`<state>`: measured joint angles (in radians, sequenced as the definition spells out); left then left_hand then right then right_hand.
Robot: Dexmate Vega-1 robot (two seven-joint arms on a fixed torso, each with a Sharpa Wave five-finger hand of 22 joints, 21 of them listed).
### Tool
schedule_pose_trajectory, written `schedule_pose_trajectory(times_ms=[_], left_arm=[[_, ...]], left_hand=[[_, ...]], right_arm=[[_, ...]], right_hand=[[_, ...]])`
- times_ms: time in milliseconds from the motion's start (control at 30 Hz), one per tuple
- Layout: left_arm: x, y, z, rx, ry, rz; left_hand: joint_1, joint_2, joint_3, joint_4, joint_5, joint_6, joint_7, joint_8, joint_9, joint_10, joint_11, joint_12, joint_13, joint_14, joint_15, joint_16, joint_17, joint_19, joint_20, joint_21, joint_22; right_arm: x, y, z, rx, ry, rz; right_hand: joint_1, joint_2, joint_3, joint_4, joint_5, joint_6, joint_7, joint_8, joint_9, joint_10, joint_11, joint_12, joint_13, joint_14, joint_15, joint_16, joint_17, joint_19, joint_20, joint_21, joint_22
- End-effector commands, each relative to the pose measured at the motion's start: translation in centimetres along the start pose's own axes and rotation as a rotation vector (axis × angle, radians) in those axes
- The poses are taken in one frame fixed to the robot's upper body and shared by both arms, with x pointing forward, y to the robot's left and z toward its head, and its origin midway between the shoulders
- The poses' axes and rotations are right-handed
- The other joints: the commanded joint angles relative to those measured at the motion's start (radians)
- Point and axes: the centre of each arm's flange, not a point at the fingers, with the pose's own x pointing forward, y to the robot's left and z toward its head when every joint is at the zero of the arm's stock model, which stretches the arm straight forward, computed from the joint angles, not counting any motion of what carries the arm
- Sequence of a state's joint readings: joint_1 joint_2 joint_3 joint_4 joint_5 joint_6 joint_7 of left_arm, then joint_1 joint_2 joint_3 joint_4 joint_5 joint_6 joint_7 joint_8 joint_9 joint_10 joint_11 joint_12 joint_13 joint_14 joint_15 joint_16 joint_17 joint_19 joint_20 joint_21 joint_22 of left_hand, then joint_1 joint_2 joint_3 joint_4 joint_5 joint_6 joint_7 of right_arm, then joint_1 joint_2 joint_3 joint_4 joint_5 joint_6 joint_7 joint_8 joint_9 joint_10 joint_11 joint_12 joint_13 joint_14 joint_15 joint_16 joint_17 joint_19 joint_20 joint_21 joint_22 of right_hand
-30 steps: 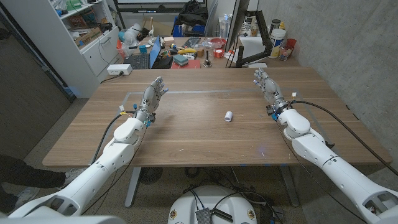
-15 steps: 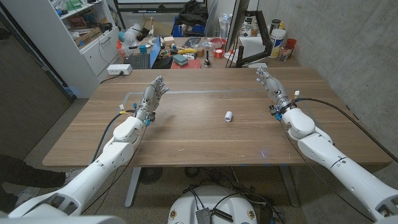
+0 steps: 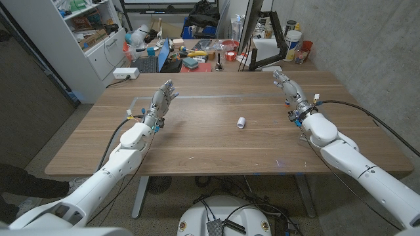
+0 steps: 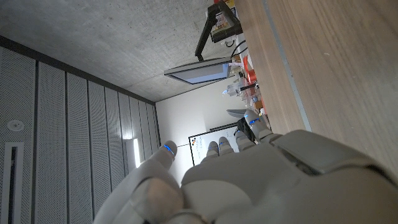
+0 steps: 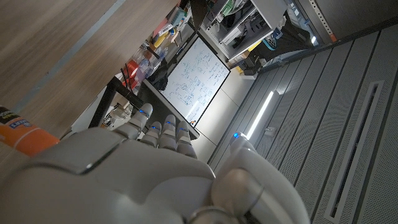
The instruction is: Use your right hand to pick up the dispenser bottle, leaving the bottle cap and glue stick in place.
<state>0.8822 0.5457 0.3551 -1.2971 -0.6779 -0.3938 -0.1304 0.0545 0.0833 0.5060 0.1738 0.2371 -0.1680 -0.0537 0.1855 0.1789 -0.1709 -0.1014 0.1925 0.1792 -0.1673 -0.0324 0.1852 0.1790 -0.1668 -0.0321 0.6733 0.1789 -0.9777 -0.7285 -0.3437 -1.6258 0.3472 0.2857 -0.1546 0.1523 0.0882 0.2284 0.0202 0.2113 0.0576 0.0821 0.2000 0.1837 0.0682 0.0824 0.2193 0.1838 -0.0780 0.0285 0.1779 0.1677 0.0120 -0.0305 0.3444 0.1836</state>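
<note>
Rightward and a touch farther back goes the right robot hand [image 3: 287, 87] compared with a second ago, drifting out toward the surface's far right corner, while the left robot hand [image 3: 161, 103] holds the same spot and the little white bottle cap [image 3: 241, 122] has not budged.

From the head view, the wooden surface [image 3: 197, 141] carries that cap lying on its side near the middle, well apart from both hands. The left robot hand stands released over the left half, fingers [image 3: 167, 90] stretched toward the far edge, holding nothing. The right robot hand is also released, fingers straight and together, empty. Behind the surface, a cluttered bench and a white shelf unit [image 3: 92, 39].

Over to the left wrist view: the palm side of the left robot hand [image 4: 249, 180], fingers extended, nothing in them, wood grain running alongside.

Now the right wrist view: the palm side of the right robot hand [image 5: 143, 168], fingers out straight, nothing held. An orange object with a printed label [image 5: 22, 134] peeks in at the edge just beside the hand; I cannot tell whether it is the dispenser bottle or the glue stick.
</note>
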Motion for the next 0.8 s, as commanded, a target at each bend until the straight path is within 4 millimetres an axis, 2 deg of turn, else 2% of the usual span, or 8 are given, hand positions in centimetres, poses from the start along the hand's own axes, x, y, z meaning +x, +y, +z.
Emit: schedule_pose_trajectory(times_ms=[33,800], left_arm=[[0.3,-0.3,-0.1,0.001,0.003,-0.006],[0.8,-0.7,-0.2,0.007,0.008,-0.036]], left_hand=[[-0.002,0.074,0.008,-0.002,0.004,-0.051,0.003,0.006,0.005,-0.020,0.000,0.004,0.002,-0.040,-0.025,0.005,0.002,-0.096,-0.036,-0.004,0.005],[-0.003,0.073,0.009,-0.002,0.004,-0.048,0.003,0.006,0.005,-0.020,-0.001,0.004,0.002,-0.040,-0.026,0.005,0.002,-0.095,-0.036,-0.008,0.006]], right_arm=[[-0.9,-0.8,0.8,-0.070,-0.010,0.005],[-2.9,-1.8,2.4,-0.263,0.011,0.042]], right_hand=[[0.013,0.004,0.001,-0.010,0.008,0.010,0.001,0.005,0.002,0.008,0.006,0.006,0.004,0.008,-0.001,0.004,0.002,0.007,-0.023,0.000,0.004],[0.023,0.002,0.003,-0.020,0.008,0.018,-0.001,0.004,0.003,0.016,0.008,0.008,0.004,0.016,-0.004,0.003,0.002,0.017,-0.023,-0.002,0.003]])
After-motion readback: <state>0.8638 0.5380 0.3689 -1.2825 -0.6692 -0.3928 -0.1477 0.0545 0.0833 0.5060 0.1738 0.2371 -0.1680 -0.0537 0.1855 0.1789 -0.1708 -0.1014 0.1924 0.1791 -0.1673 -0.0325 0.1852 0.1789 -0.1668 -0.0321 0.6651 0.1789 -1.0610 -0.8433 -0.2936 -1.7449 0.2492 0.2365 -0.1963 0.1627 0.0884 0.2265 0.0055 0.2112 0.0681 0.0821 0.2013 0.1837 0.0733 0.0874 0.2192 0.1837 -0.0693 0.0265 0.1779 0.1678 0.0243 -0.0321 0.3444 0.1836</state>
